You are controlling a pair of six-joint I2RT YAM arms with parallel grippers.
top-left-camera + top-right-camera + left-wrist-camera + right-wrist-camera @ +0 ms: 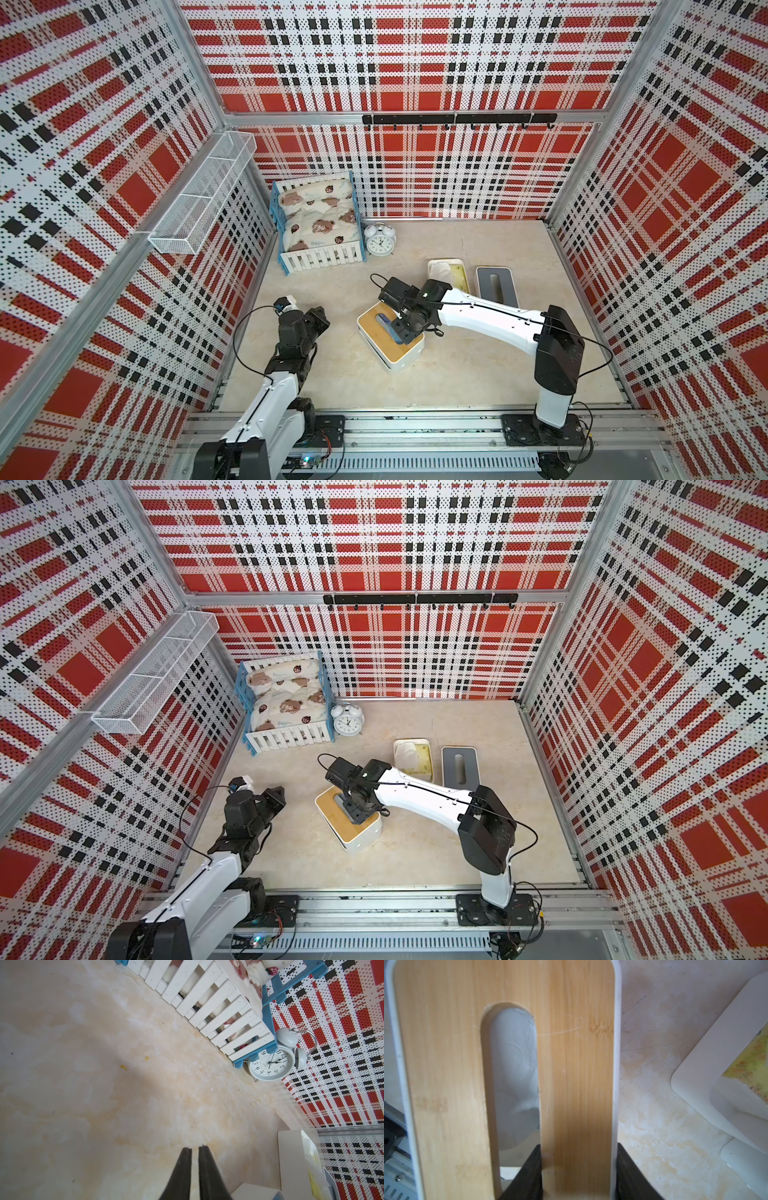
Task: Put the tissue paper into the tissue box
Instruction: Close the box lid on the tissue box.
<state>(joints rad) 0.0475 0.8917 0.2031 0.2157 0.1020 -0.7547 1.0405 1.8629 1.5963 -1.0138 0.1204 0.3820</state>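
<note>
Currently the right gripper [578,1149] clamps the bamboo lid [446,1043] of the tissue box [401,357], with one finger in the slot [510,1076] and the other on the lid's outer edge. Tissue paper [515,1064] lies inside the box, under the slot. The left gripper [195,1148] is off to the box's left, jaws nearly together and empty.

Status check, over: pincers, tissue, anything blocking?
Left pincer shut, empty. Right pincer clamped on bamboo lid. Tissue paper inside tissue box, seen through lid slot. Nothing blocking.
</note>
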